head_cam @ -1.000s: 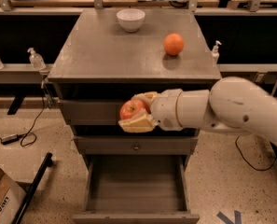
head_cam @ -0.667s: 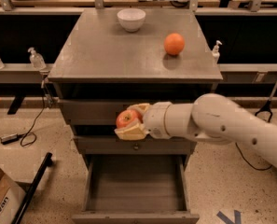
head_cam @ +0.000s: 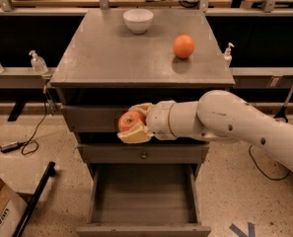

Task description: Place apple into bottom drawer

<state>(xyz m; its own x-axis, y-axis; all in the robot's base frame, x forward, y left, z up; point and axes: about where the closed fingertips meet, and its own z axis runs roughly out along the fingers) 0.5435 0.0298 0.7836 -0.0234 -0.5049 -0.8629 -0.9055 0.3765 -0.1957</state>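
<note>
The apple (head_cam: 129, 121), red with a yellowish patch, sits between the pale fingers of my gripper (head_cam: 133, 123), which is shut on it. The white arm reaches in from the right and holds the apple in front of the upper drawer fronts, above the open bottom drawer (head_cam: 143, 226). That drawer is pulled out toward the camera, a wide shallow grey tray with nothing in it. The apple hangs over the left part of the drawer's back end.
On the grey cabinet top (head_cam: 101, 58) stand a white bowl (head_cam: 138, 19) at the back and a smooth orange fruit (head_cam: 183, 46) at the right. A cardboard box (head_cam: 0, 216) and a black bar (head_cam: 35, 201) lie on the floor at left.
The arm has carried the apple further left and slightly down in front of the cabinet. The drawer, bowl and orange have not moved.
</note>
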